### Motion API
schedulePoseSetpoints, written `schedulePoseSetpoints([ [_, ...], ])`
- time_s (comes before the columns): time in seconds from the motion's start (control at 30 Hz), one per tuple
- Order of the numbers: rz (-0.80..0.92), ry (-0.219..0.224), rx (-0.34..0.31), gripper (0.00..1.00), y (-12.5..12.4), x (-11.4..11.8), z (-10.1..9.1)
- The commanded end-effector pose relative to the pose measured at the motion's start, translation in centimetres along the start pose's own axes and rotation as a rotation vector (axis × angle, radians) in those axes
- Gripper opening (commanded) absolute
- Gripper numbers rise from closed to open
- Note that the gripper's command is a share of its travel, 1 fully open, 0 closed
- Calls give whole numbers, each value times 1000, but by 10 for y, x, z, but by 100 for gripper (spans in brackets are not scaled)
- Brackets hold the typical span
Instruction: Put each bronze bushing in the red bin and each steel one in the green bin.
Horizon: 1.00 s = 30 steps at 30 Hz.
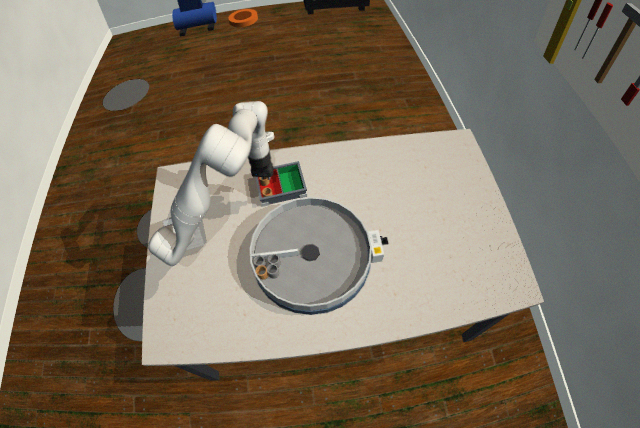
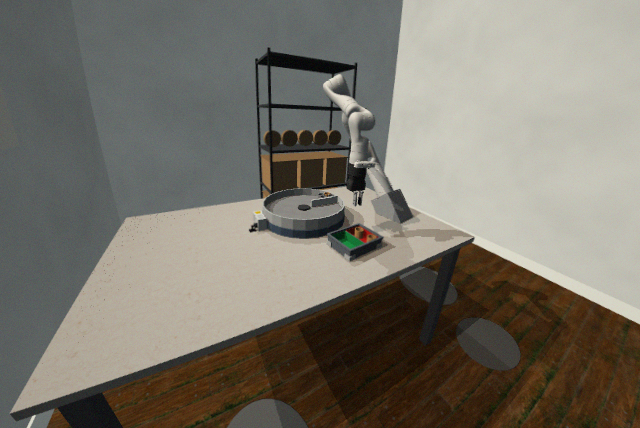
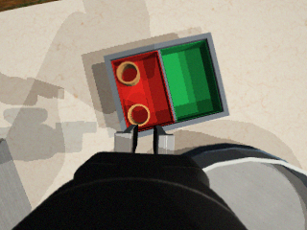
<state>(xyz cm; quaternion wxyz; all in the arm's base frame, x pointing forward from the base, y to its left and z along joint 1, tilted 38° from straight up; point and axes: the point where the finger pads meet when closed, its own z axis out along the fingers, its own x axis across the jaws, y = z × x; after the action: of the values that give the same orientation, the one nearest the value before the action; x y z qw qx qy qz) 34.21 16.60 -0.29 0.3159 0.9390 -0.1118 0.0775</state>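
Gripper (image 1: 265,176) (image 2: 357,202) (image 3: 145,135) points down above the red bin (image 1: 268,186) (image 2: 368,233) (image 3: 153,88); I have its 2 fingers partly open, gripping nothing. 2 bronze bushings (image 1: 266,191) (image 2: 358,231) (image 3: 128,74) sit inside that bin; 4 bushings (image 1: 272,270) ride the turntable (image 1: 320,283) (image 2: 302,224) (image 3: 254,192) beside it.

I can't read any words or numbers. The little white box (image 1: 376,246) (image 2: 260,220) at the edge of the round turntable (image 1: 310,302) (image 2: 302,224) has a yellow square and tiny marks, too small to read.
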Motion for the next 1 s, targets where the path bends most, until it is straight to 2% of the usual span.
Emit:
schedulePoseSetpoints([
  [0.0,-3,5,9,45,31,10,-1],
  [0.03,-5,5,9,45,42,12,0],
  [0.13,-5,5,9,45,42,12,0],
  [0.3,-13,5,9,45,100,22,3],
  [0.5,-13,5,9,45,100,22,3],
  [0.67,-21,4,9,45,158,32,7],
  [0.77,-21,4,9,45,158,32,7],
  [0.93,-30,4,9,45,216,41,10],
  [0.97,-30,4,9,45,217,42,10],
])
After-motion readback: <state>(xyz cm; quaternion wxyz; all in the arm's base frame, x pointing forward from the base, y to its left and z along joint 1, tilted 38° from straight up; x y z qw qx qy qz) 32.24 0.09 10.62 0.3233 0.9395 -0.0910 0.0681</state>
